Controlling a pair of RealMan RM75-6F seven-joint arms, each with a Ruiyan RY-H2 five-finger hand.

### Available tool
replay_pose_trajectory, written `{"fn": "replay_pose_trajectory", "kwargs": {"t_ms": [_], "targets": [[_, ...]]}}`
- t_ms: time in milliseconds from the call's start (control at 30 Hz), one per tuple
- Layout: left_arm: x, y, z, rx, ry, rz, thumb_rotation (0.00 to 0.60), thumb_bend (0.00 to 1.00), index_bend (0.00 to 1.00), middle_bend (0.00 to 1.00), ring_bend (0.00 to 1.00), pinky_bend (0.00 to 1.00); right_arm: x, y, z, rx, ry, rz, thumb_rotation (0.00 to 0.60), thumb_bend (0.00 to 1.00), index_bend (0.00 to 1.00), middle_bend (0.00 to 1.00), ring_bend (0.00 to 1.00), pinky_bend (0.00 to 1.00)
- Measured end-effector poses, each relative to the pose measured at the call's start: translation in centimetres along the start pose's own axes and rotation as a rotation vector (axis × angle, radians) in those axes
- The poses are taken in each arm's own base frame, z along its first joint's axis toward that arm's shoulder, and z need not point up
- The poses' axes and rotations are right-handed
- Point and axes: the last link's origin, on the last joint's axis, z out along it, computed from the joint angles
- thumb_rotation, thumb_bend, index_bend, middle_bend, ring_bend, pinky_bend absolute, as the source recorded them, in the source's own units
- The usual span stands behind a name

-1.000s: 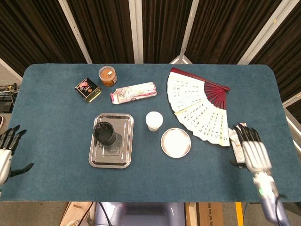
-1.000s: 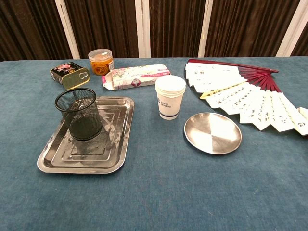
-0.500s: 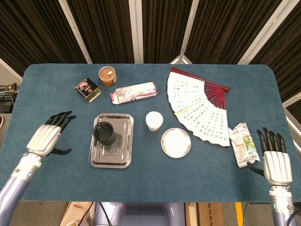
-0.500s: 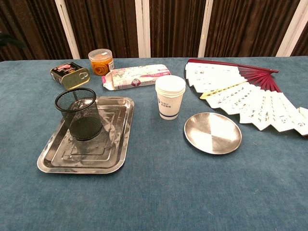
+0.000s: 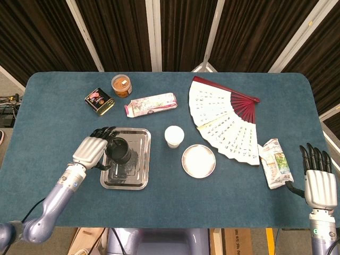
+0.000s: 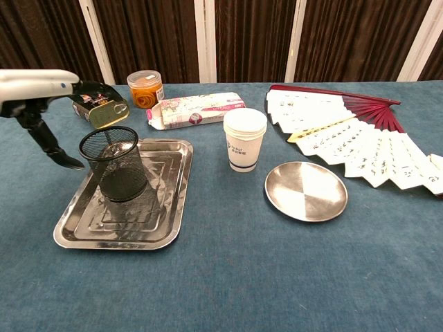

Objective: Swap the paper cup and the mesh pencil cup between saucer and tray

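**Nearly at the pencil cup: left hand lines up beside the tray**

Right now the left hand (image 5: 93,149) hovers at the tray's (image 5: 139,169) left edge, fingers spread and holding nothing, its fingertips reaching toward the mesh pencil cup (image 5: 118,150). In the chest view the thumb hangs just left of the cup's mesh wall, apart from it; that side-on position suits wrapping the fingers round the upright cylinder rather than coming down on its open top. The pencil cup stands upright in the far half of the tray. The paper cup (image 5: 173,136) stands upright on the bare cloth of the table (image 5: 53,106), just beyond the saucer (image 5: 198,160), which holds nothing. Judging by that, the saucer is free to receive the pencil cup, and the tray would then be open for the paper cup.

The right hand (image 5: 317,181) waits at the table's right edge, fingers extended and empty, beside a crinkled snack packet (image 5: 275,162), well away from the work.
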Motion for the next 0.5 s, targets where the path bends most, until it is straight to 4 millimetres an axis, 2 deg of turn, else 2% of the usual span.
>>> {"fn": "replay_pose_trajectory", "kwargs": {"t_ms": [200,367,500], "targets": [[-1.1,0.6,1.4,-0.002,-0.002,0.031,0.600,0.05,0.11,0.00,0.00,0.08,0.0,0.1,0.0,-0.005,-0.010,0.017,0.600,0.00,0.00,0.00,0.00,0.00],[-1.8,0.9,2.2,-0.012,-0.009,0.054,0.600,0.08,0.11,0.00,0.00,0.16,-0.1,0.1,0.1,-0.009,-0.017,0.028,0.600,0.00,0.00,0.00,0.00,0.00],[-2.4,1.0,2.5,-0.013,-0.020,0.090,0.600,0.24,0.13,0.04,0.04,0.26,-0.1,0.1,0.1,-0.013,-0.018,0.035,0.600,0.00,0.00,0.00,0.00,0.00]]}}
